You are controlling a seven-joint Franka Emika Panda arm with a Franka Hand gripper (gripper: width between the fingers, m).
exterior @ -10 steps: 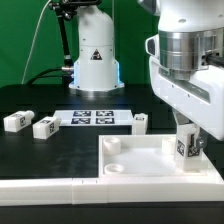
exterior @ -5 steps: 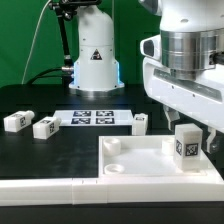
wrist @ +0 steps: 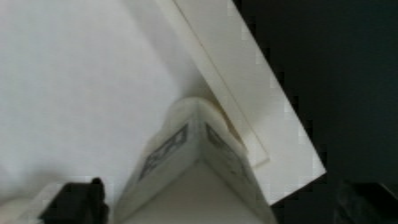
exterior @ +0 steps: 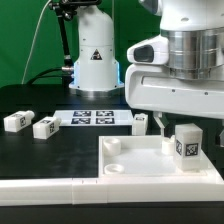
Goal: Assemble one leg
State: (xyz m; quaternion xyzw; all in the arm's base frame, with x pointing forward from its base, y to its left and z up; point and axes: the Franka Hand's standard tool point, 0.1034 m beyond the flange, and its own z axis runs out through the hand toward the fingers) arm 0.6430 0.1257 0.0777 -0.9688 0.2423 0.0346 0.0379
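Observation:
A leg (exterior: 185,142), a small white block with a marker tag on its face, stands upright on the near right corner of the large white panel (exterior: 140,160). My gripper (exterior: 188,131) is open and straddles the top of this leg, one finger on each side, not touching it. In the wrist view the leg (wrist: 192,160) shows from above between my dark fingertips (wrist: 75,203), on the white panel (wrist: 89,80); my gripper (wrist: 217,206) is open there.
Three more legs lie on the black table: two at the exterior view's left (exterior: 15,121) (exterior: 46,127) and one behind the panel (exterior: 141,122). The marker board (exterior: 92,118) lies at the back centre. The robot base (exterior: 95,55) stands behind it.
My gripper has let go of the leg and opened. The leg stays standing on the panel's corner.

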